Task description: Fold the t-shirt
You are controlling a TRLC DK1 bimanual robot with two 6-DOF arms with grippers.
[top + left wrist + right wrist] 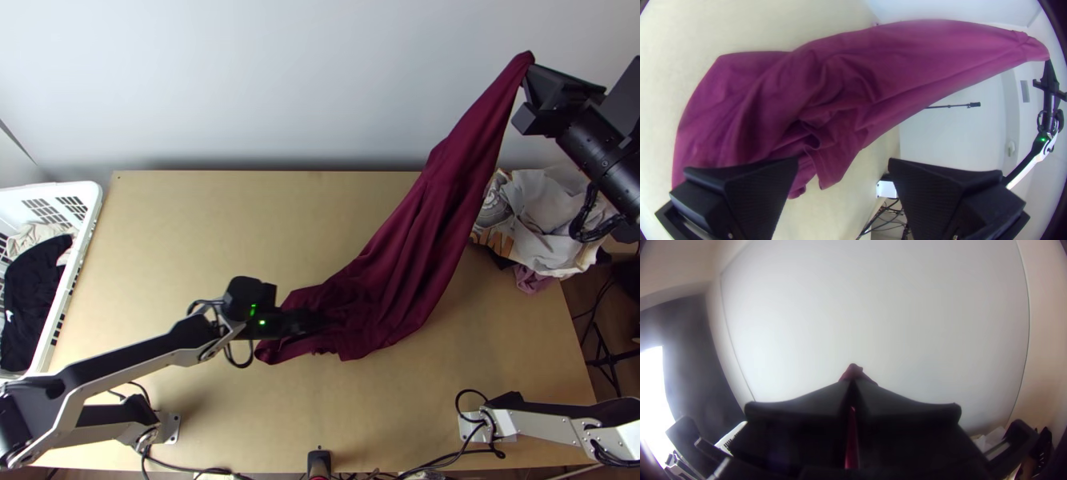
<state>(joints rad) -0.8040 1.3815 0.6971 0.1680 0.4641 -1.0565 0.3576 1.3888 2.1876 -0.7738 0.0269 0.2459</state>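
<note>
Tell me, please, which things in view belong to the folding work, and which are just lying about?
For the job:
- dark red t-shirt, one end raised, the lower part bunched on the table
- right hand, gripping the raised end
- left hand, open

Lying about:
- white basket with dark cloth
- heaped pale cloths

Left gripper [310, 322] plus right gripper [531, 67]: two, both mine. I also count one t-shirt [408, 272], one wooden table [200, 224], one white basket [48, 190], one mauve cloth [532, 278].
</note>
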